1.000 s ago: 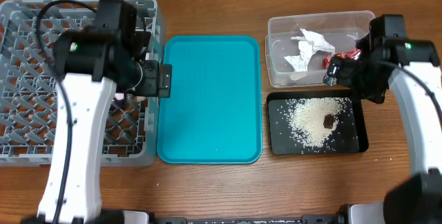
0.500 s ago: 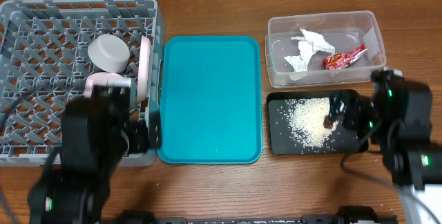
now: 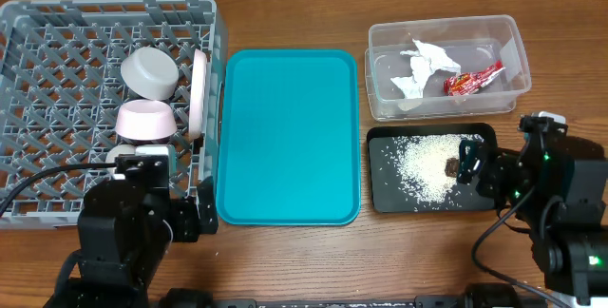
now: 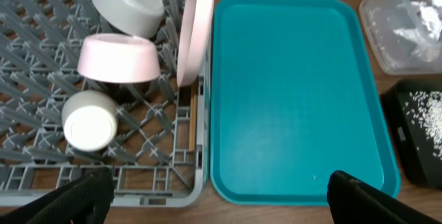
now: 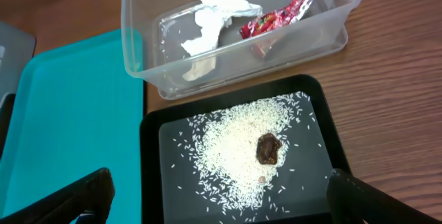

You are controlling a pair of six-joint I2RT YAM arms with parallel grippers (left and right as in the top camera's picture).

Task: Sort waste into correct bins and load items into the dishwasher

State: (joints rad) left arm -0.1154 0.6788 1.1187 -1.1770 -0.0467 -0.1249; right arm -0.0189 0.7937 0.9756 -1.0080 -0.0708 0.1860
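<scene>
Both grippers gape wide, empty: left gripper (image 4: 221, 200), right gripper (image 5: 214, 196). Grey rack (image 3: 57, 80) holds plate (image 3: 199, 94), grey-green bowl (image 3: 150, 72), pink bowl (image 3: 144, 121), cup (image 4: 90, 119), perhaps chopsticks (image 4: 193, 120). Clear tub (image 3: 513, 51) holds tissue (image 3: 423, 66), wrapper (image 3: 473, 79). Black tray (image 3: 480, 189) holds rice (image 3: 423, 165), scrap (image 3: 450, 165).

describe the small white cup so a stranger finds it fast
Look in the large grey plastic lattice dish rack left of the teal serving tray. Near its front wall, the small white cup sits closest to the robot, beside the pink bowl. It is the smallest round piece there.
</scene>
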